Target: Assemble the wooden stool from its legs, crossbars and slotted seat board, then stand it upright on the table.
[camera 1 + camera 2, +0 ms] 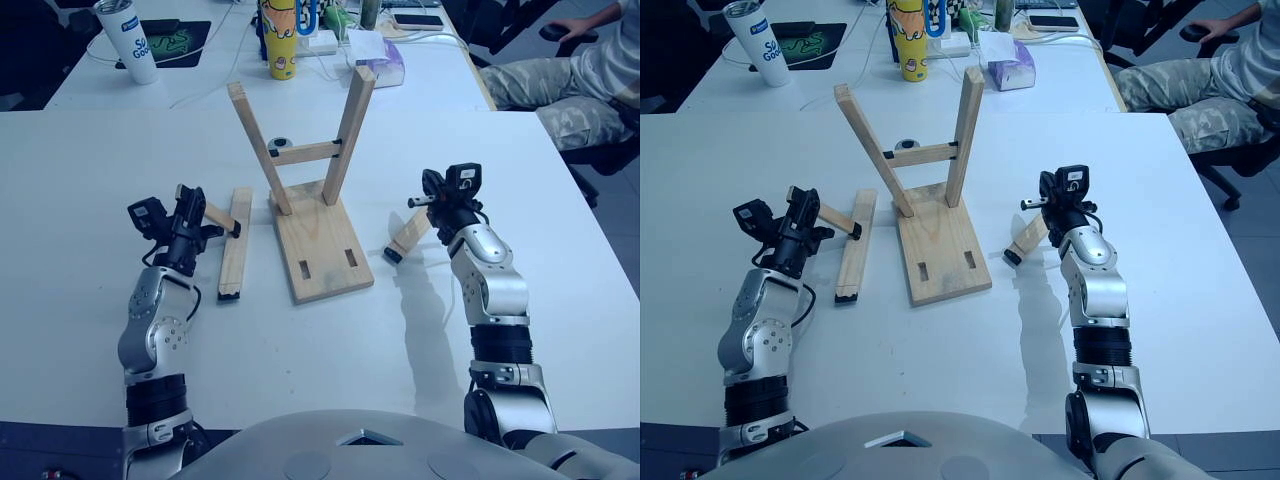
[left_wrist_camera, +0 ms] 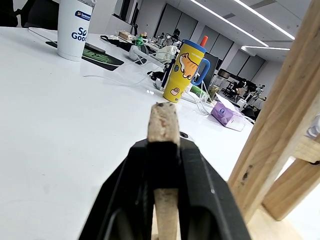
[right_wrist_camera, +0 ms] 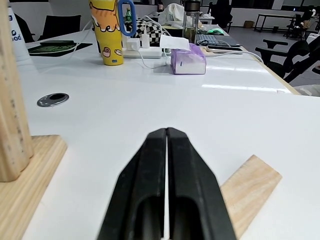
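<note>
A white table (image 1: 90, 200) carried the work, and a second desk (image 1: 440, 70) stood behind it at 12 o'clock. The left gripper (image 1: 188, 208) pinched the end of a short crossbar (image 1: 216, 220), whose other end met a loose leg (image 1: 236, 245) lying flat at 9 o'clock from the seat board (image 1: 322, 255). The right gripper (image 3: 166, 134) had its fingers pressed together on nothing, just beside a short wooden piece (image 1: 410, 234) lying at 3 o'clock from the board.

The seat board lay flat at mid-table, its two slots toward 6 o'clock. Two upright legs (image 1: 351, 120) rose from its far end, joined by a fitted crossbar (image 1: 308, 152), and stood between the grippers, in front of a cable grommet (image 3: 52, 99). On the far desk stood a white tumbler (image 1: 128, 40), a yellow tumbler (image 1: 279, 40) and a purple tissue box (image 3: 188, 58).
</note>
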Controlling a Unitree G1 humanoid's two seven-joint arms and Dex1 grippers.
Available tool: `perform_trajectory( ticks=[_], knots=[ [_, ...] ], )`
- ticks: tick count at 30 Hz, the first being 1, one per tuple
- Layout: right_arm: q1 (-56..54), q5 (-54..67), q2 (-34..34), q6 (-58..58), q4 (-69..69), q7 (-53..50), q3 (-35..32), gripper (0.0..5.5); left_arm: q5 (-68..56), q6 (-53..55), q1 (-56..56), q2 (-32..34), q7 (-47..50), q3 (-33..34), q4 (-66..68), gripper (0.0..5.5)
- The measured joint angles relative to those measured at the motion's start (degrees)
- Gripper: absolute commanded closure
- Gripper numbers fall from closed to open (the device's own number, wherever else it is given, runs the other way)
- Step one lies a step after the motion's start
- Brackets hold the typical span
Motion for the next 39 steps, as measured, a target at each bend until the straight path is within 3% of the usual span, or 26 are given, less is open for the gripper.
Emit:
perform_trajectory(
  ticks=[18, 29, 30, 39],
  knots=[
    [-0.5, -0.4, -0.1, 0.0, 1.0, 0.1, -0.1, 5.5, 13.7, 0.9, -1.7, 2.4, 6.6, -6.0, -0.6, 5.09],
    [-0.5, -0.4, 0.0, 0.0, 1.0, -0.1, 0.0, 5.5, 20.4, -1.3, -0.4, 3.8, 5.0, -10.2, -1.0, 5.09],
    [-0.5, -0.4, 0.0, 0.0, 1.0, -0.2, 0.0, 5.5, 20.9, -1.7, -0.3, 4.0, 4.7, -10.2, -0.8, 4.71],
    [-0.8, -0.4, -0.3, -0.1, 1.3, 0.6, 0.2, 5.5, 22.4, -1.7, 1.9, 4.0, 5.6, -8.4, -1.9, 3.51]
  ],
)
